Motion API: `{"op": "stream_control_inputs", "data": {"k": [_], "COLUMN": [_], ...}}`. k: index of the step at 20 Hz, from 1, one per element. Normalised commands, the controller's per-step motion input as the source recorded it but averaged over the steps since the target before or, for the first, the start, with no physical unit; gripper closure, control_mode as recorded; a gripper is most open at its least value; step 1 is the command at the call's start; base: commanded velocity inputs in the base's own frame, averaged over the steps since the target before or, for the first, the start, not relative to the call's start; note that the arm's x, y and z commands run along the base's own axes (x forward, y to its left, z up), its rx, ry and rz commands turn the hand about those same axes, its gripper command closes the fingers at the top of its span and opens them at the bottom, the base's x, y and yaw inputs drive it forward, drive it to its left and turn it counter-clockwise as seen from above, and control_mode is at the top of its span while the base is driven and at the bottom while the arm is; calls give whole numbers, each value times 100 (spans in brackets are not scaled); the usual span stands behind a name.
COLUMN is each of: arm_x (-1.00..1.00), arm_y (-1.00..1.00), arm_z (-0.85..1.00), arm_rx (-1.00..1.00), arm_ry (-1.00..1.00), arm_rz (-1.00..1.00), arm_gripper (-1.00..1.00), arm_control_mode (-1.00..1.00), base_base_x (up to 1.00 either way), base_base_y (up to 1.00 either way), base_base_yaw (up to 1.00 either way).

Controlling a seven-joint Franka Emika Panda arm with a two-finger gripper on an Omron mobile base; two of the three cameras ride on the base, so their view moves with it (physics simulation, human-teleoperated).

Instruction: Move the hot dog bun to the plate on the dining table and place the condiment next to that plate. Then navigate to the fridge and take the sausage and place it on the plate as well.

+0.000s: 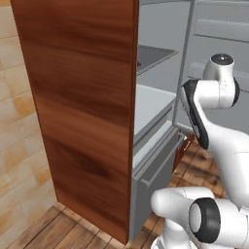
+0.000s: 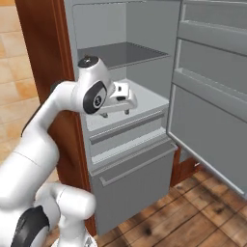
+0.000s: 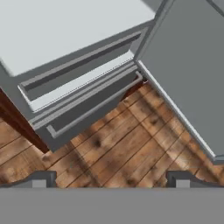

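The fridge (image 1: 82, 97) stands open, with reddish-brown wood sides and a light grey inside (image 2: 144, 29). My gripper (image 2: 116, 114) hangs open and empty in front of the fridge's white lower shelf (image 2: 144, 101), fingers pointing down. In the hand view the gripper (image 3: 111, 179) looks down past the grey drawer (image 3: 87, 109) to the wooden floor. A tiny dark-red speck (image 1: 139, 63) lies on the upper shelf at the edge of the wood side; it is too small to tell whether it is the sausage. The hot dog bun, plate, condiment and dining table are out of view.
The open fridge door (image 2: 212, 96) with grey shelves stands to the right of the arm. A grey drawer with a long handle (image 2: 135, 169) juts out below the shelf. A tan tiled wall (image 1: 14, 146) is to the left, and wooden floor (image 2: 193, 212) lies in front.
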Motion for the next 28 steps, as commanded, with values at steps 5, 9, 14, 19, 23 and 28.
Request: {"op": "stream_control_inputs", "data": {"k": [5,9,14,19,23,28], "arm_x": [-97,-47,0,0,0,0], "arm_y": [43,7,0,0,0,0], "arm_z": [-12,-14,0,0,0,0], "arm_rx": [18,0,0,0,0,0], "arm_ry": [5,0,0,0,0,0], "arm_rz": [-2,0,0,0,0,0], "arm_gripper": [-100,-100,-100,-100,-100,-100], "arm_control_mode": [-100,-100,100,100,100,100], "base_base_x": [0,0,60,94,44,18], "base_base_y": [0,0,-51,-28,-3,-41], "base_base_yaw": [0,0,3,21,53,58]}}
